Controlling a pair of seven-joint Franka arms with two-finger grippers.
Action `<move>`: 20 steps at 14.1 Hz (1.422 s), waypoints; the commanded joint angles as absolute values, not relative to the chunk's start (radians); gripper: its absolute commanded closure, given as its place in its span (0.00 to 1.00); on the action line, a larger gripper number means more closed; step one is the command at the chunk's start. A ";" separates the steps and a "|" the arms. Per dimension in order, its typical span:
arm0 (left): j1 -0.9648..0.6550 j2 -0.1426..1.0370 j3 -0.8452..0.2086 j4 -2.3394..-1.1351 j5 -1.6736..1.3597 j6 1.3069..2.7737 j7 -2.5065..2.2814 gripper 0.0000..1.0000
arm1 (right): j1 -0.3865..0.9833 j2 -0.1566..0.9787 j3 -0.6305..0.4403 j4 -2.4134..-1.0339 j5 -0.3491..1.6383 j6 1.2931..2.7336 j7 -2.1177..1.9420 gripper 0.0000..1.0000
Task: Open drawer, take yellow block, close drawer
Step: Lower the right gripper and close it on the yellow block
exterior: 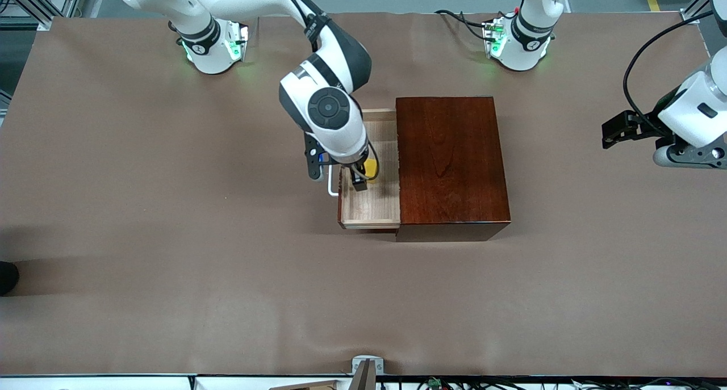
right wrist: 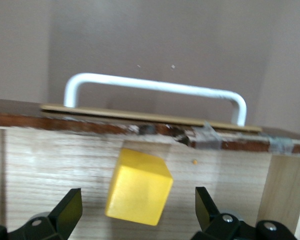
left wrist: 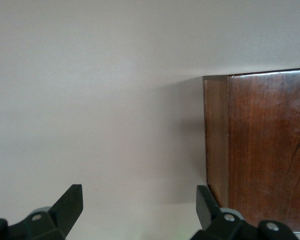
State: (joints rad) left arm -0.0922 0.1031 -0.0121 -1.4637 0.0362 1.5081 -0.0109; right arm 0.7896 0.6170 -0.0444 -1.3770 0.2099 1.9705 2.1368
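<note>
The drawer (exterior: 369,211) is pulled out of the mahogany box (exterior: 448,163) toward the right arm's end of the table, its white handle (exterior: 332,187) leading. The yellow block (exterior: 372,168) rests on the drawer's pale wooden floor (right wrist: 55,160), near the drawer front. My right gripper (exterior: 359,183) hangs over the drawer and is open. In the right wrist view the block (right wrist: 138,186) lies between the open fingers of my right gripper (right wrist: 138,201), touching neither, with the handle (right wrist: 155,86) past it. My left gripper (exterior: 684,158) waits open over the table at the left arm's end.
The left wrist view shows the open left gripper (left wrist: 138,195) over bare table, with the box's corner (left wrist: 265,150) beside it. Brown table covering (exterior: 170,237) surrounds the box on all sides. Both arm bases stand along the table's robot edge.
</note>
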 commanded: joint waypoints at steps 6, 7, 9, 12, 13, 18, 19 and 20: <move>-0.100 0.075 -0.009 -1.491 0.015 1.523 -0.025 0.00 | 0.816 0.666 -0.052 -1.350 0.210 2.040 2.215 0.00; -0.100 0.075 -0.009 -1.490 0.015 1.523 -0.025 0.00 | 0.825 0.666 -0.054 -1.353 0.201 2.040 2.212 0.00; -0.100 0.077 -0.009 -1.489 0.015 1.523 -0.025 0.00 | 0.830 0.678 -0.054 -1.355 0.201 2.045 2.212 0.00; -0.100 0.077 -0.009 -1.489 0.015 1.525 -0.025 0.00 | 0.830 0.683 -0.054 -1.356 0.198 2.071 2.212 0.00; -0.100 0.077 -0.009 -1.489 0.015 1.523 -0.025 0.00 | 0.830 0.683 -0.054 -1.356 0.195 2.071 2.210 0.00; -0.100 0.080 -0.009 -1.488 0.014 1.526 -0.025 0.00 | 0.825 0.683 -0.054 -1.359 0.195 2.074 2.210 0.02; -0.100 0.081 -0.009 -1.488 0.014 1.528 -0.025 0.00 | 0.825 0.683 -0.054 -1.361 0.193 2.072 2.210 0.02; -0.100 0.083 -0.009 -1.485 0.014 1.528 -0.025 0.00 | 0.827 0.683 -0.054 -1.362 0.193 2.072 2.210 0.01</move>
State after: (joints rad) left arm -0.0938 0.1031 -0.0141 -1.4653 0.0361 1.5101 -0.0117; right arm 0.8218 0.6723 -0.0505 -1.3763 0.2074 2.0706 2.1947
